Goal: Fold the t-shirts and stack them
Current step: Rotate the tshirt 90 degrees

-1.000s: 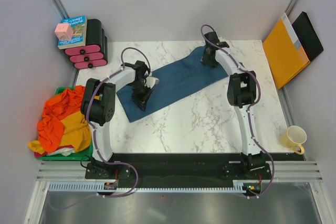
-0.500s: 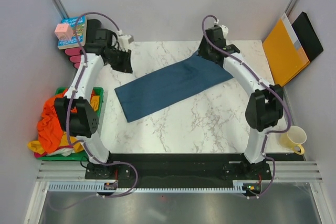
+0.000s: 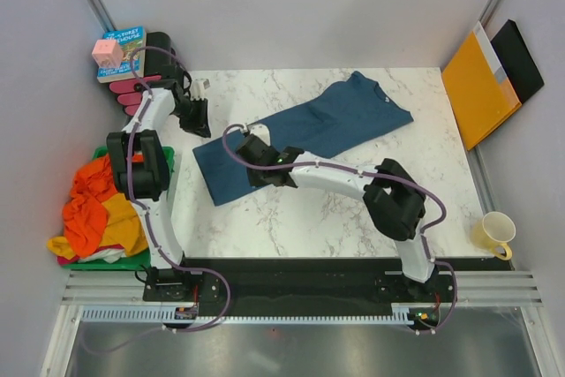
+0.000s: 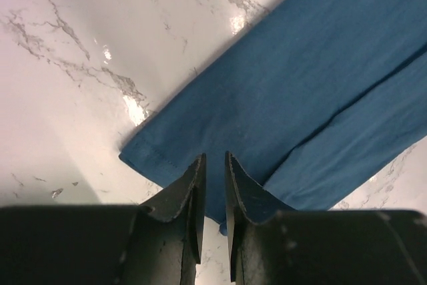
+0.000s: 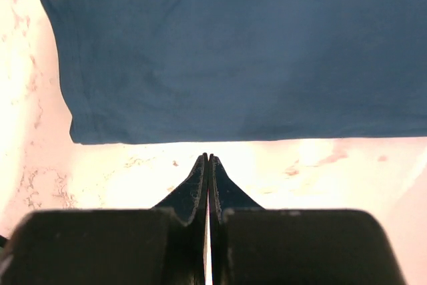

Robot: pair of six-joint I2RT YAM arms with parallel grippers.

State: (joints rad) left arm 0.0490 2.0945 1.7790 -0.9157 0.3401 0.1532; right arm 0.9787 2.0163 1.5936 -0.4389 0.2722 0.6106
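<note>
Shirt (image 3: 353,116) lies slantwise on worktop (image 3: 353,218), near-left to far-right; right jaws, pressed together, face its near long edge, left jaws, slightly apart, its left corner.

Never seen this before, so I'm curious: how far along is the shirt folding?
Done: the blue t-shirt looks folded lengthwise on the table. In hand: nothing; the left claw and right claw sit empty near its hem. Remaining: cross folds, plus the crumpled orange and yellow shirts.
</note>
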